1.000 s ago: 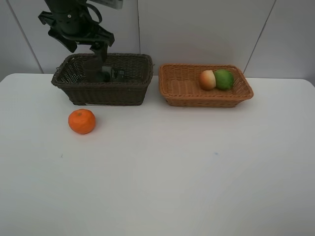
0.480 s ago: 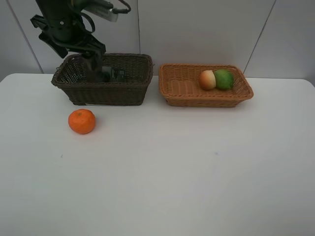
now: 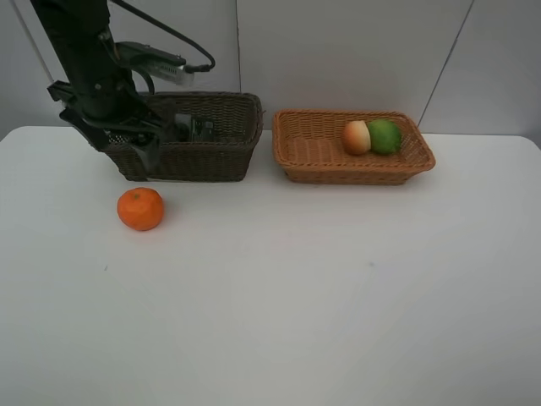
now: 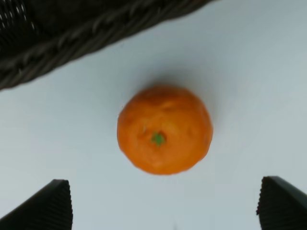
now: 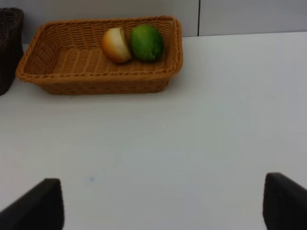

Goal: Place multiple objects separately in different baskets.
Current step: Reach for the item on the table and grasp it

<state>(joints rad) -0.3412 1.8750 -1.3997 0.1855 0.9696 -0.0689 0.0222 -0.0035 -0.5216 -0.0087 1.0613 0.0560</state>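
An orange mandarin (image 3: 140, 208) (image 4: 164, 129) lies on the white table in front of the dark brown basket (image 3: 211, 156) (image 4: 72, 33). My left gripper (image 3: 145, 161) (image 4: 165, 211) hangs open just above and behind the mandarin, in front of that basket's near wall, holding nothing. Dark items (image 3: 196, 127) show inside the dark basket; I cannot tell what they are. The light tan basket (image 3: 313, 152) (image 5: 72, 67) holds the peach (image 3: 356, 137) (image 5: 116, 44) and the green fruit (image 3: 385, 135) (image 5: 146, 42) side by side. My right gripper (image 5: 160, 208) is open and empty, well short of the tan basket.
The two baskets stand side by side at the back of the table, near the grey wall panels. A corner of the dark basket (image 5: 7, 48) shows in the right wrist view. White tabletop (image 3: 321, 296) stretches across the front and right.
My left arm has come down from over the dark basket and swung forward and left, so its open gripper now hangs in front of the basket above the mandarin. Nothing else moved.
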